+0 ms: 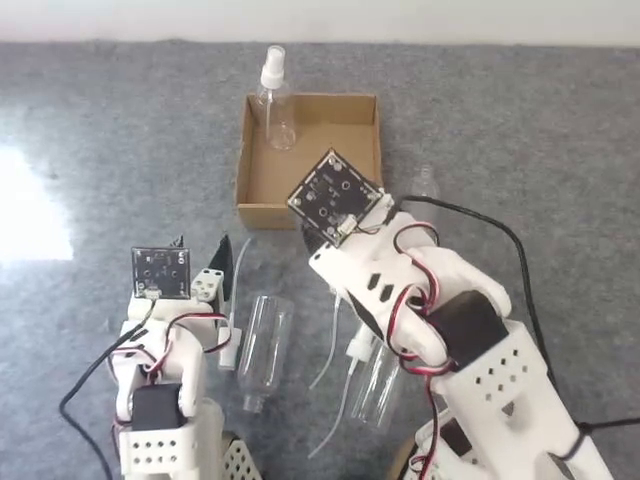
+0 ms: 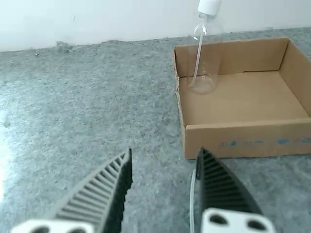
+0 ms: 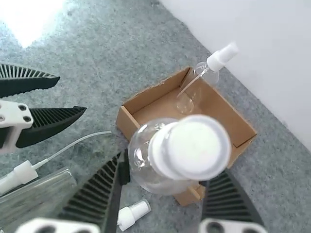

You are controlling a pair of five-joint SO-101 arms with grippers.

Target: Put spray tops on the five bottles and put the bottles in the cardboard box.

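Observation:
The cardboard box (image 1: pixel 258 190) sits at the table's far middle. A clear bottle with a white spray top (image 1: pixel 275 100) stands in its back left corner, and also shows in the left wrist view (image 2: pixel 201 73). My right gripper (image 3: pixel 167 174) is shut on an upright clear bottle with a white top (image 3: pixel 189 148), near the box (image 3: pixel 221 109). My left gripper (image 2: pixel 163 167) stands open over bare carpet, short of the box's (image 2: pixel 243 138) front wall. Two topless bottles (image 1: pixel 262 345) (image 1: pixel 378 385) lie between the arms.
Loose spray tops with long tubes (image 1: pixel 230 345) (image 1: pixel 355 345) lie beside the fallen bottles, and one small top (image 3: pixel 133 213) lies near the box corner. A clear bottle (image 1: pixel 425 185) shows right of the box by the right arm. Grey carpet stretches left of the box.

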